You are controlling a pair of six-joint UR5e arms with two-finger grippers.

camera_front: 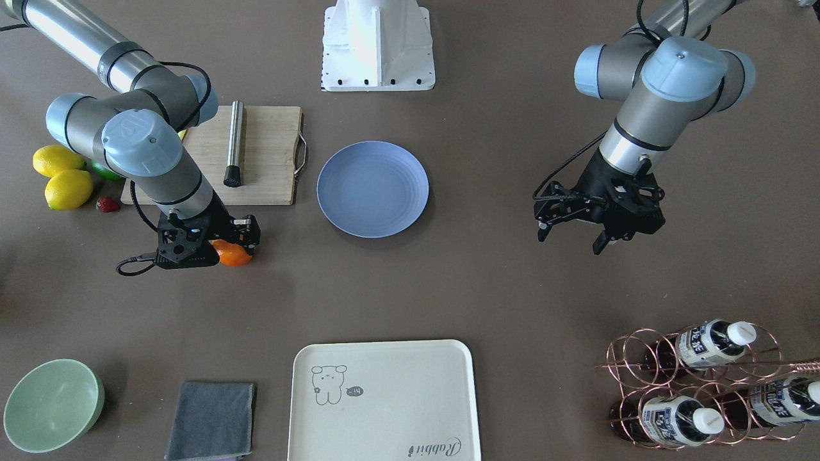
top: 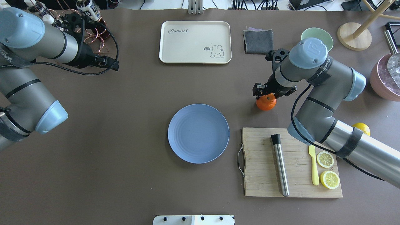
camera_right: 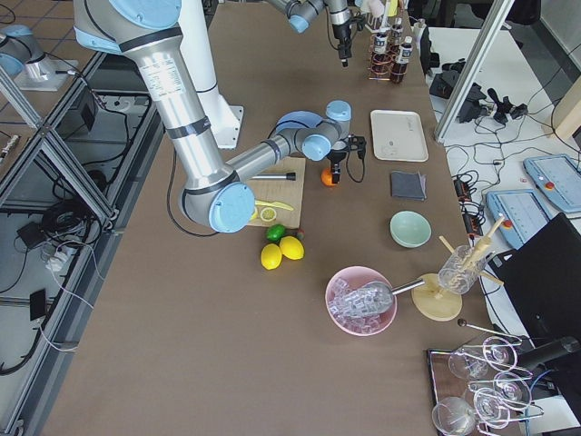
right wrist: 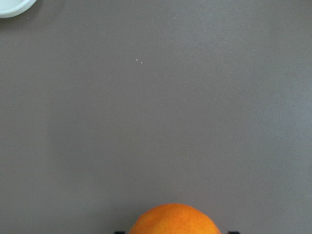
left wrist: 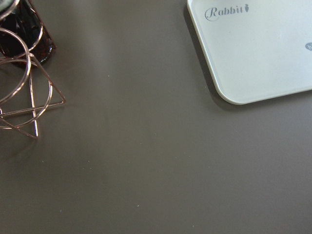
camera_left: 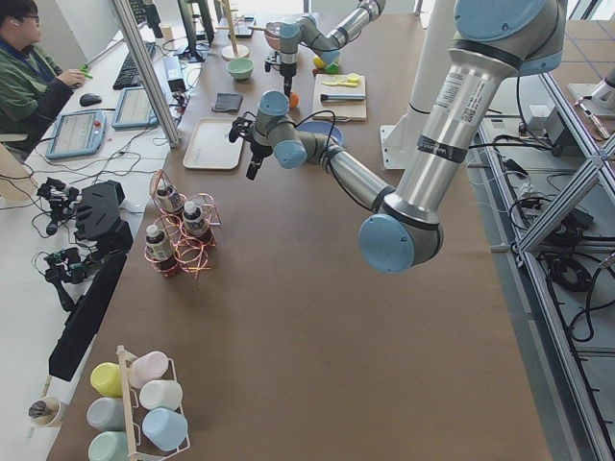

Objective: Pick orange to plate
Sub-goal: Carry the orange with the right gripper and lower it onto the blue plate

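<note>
The orange (camera_front: 234, 257) (top: 266, 103) is just off the cutting board's far corner, to the right of the light-blue plate (top: 198, 133) (camera_front: 373, 189) in the overhead view. My right gripper (camera_front: 237, 244) (top: 267, 94) comes down from above and is shut on it, one finger on each side. The right wrist view shows the orange (right wrist: 174, 220) at its bottom edge with a dark fingertip at each flank. I cannot tell whether the fruit rests on the table or hangs just above it. The plate holds nothing. My left gripper (camera_front: 571, 238) hangs open and holds nothing, far from both.
A wooden cutting board (top: 265, 184) carries a steel rod (top: 280, 165), a yellow knife and two lemon slices. Two lemons (camera_front: 61, 179), a lime and a strawberry lie beyond it. The cream tray (top: 195, 42), grey cloth (top: 258, 40), mint bowl (camera_front: 52, 404) and bottle rack (camera_front: 705, 384) line the far side.
</note>
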